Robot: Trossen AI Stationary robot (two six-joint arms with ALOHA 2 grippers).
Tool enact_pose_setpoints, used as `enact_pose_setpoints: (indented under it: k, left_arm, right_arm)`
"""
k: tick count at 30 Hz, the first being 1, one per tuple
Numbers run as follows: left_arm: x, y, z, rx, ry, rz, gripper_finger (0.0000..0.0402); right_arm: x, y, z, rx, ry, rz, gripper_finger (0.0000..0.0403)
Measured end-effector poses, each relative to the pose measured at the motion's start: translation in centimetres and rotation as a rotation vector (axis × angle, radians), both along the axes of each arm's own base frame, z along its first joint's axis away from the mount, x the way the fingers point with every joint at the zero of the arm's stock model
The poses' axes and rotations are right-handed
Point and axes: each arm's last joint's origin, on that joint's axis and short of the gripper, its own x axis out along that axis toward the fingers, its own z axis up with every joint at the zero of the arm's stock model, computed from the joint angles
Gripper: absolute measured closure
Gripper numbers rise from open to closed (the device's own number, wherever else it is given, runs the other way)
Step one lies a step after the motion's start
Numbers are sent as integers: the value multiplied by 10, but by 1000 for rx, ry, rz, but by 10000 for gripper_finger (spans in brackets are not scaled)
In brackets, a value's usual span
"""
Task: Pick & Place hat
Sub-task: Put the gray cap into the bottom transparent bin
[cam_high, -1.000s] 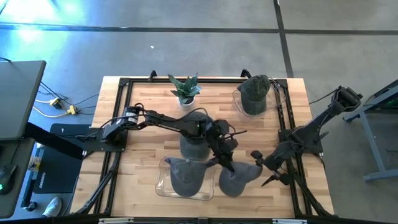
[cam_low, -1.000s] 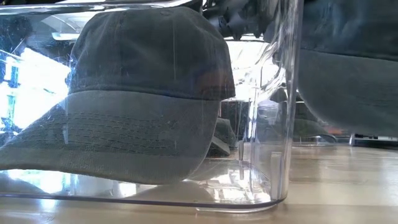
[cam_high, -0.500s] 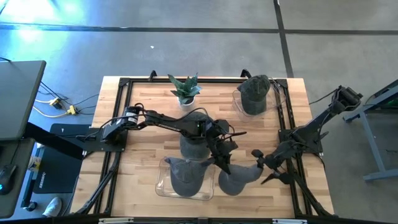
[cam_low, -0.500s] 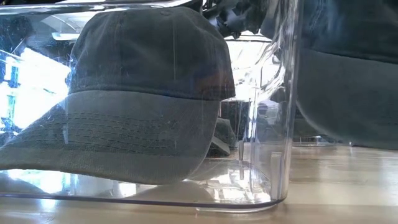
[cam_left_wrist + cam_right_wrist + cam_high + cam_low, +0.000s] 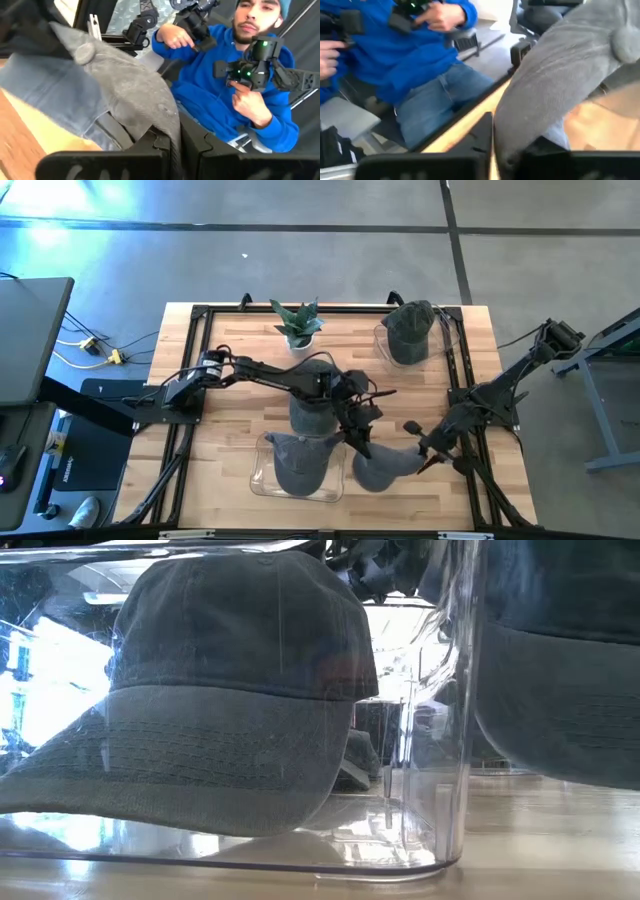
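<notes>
- While both arms are meeting at the near edge of the bench [image 5: 230, 345], the hat [image 5: 385, 465] is hanging between them just above the wood, right beside the near clear bin [image 5: 262, 480].
- Left end effector [image 5: 352, 442] is pinching the hat's edge with fingers closed on the cloth; in its wrist view the fabric is running straight into the jaws.
- Right end effector [image 5: 425, 452] is closing on the opposite edge of the hat; its wrist view shows grey cloth [image 5: 560, 85] gathered between the fingers.
- Handling, as a judgement: the hat is looking soft, light and floppy, sagging between the two grips; the rim or brim is seeming the safest hold, since the crown would collapse.
- Near clear bin is holding one cap [image 5: 230, 690], resting brim forward.
- Mid-bench, a further cap [image 5: 312, 405] is lying partly under the left arm.
- Far clear bin [image 5: 385, 345] is holding another cap [image 5: 408, 330].
- Potted plant [image 5: 297, 325] is standing at the far edge.
</notes>
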Motion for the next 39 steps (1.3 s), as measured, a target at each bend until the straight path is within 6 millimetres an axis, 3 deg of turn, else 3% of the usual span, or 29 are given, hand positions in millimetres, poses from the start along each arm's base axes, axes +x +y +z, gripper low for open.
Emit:
enact_pose_setpoints:
  k: [9, 14, 19, 21, 26, 34, 39]
  left_arm:
    - [0, 22, 24, -35, -31, -34, 389]
    - [-8, 25, 70, -64, -65, -114, 389]
    - [-23, 26, 98, -19, -44, -149, 390]
    - [-39, 25, 112, 26, 2, -137, 390]
    - [-73, 7, 137, 342, 64, 4, 390]
    - [-100, -51, 135, 664, 203, 89, 390]
    - [-110, -85, 130, 818, 212, 141, 390]
  right_arm:
    - [7, 3, 26, 38, -192, -34, 393]
    - [17, 7, 61, -42, -283, -116, 390]
    - [31, 11, 86, -125, -331, -172, 395]
    - [39, 13, 94, -150, -358, -174, 398]
    - [69, 16, 106, -240, -380, -187, 390]
    - [130, 19, 113, -335, -389, -155, 399]
    - [148, 25, 126, -411, -331, -121, 388]
